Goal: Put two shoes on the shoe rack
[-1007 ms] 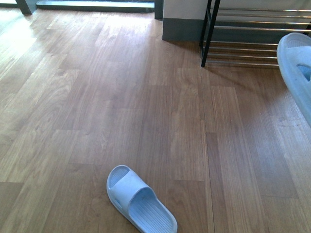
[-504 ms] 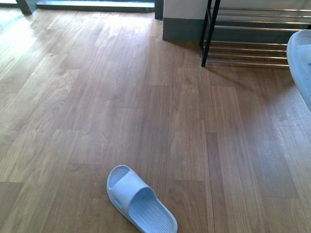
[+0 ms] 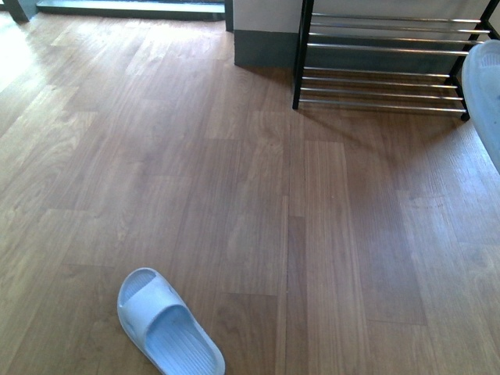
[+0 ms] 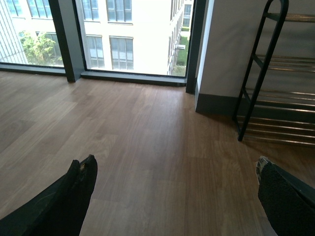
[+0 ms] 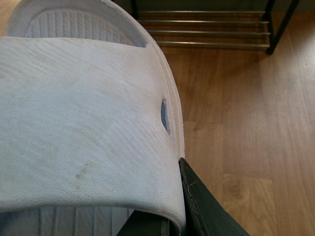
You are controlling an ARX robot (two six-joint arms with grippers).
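Front view: a wood-plank floor (image 3: pixel 234 195) fills the frame. One light blue rubber slide (image 3: pixel 168 334) lies sole-down at the lower left of the frame, strap end toward the upper left, well apart from everything else. The shoe rack (image 3: pixel 383 47), a black frame with shiny chrome bars, stands at the upper right against a wall. A second slide (image 3: pixel 486 94) pokes in at the right edge, raised off the floor, overlapping the rack's right end in the picture.

Right wrist view: this second slide fills about the left half of the picture, its broad strap (image 5: pixel 83 123) closest, the ribbed footbed beyond it, and the rack's bars beyond that. My right gripper (image 5: pixel 172 219) is clamped on the slide. One dark finger (image 5: pixel 202 211) presses against the strap's edge, and the other is mostly hidden under the shoe.

Left wrist view: my left gripper (image 4: pixel 174 164) has its two dark fingers spread wide, with only bare floor between them. The rack and a tall window (image 4: pixel 128 34) lie ahead.

I judge the slides to be light, soft and bendy, not fragile, and a little slick. The strap looks like the surest place to pinch. Held there, the sole may sag or swing, so it should be laid across two bars, not one.
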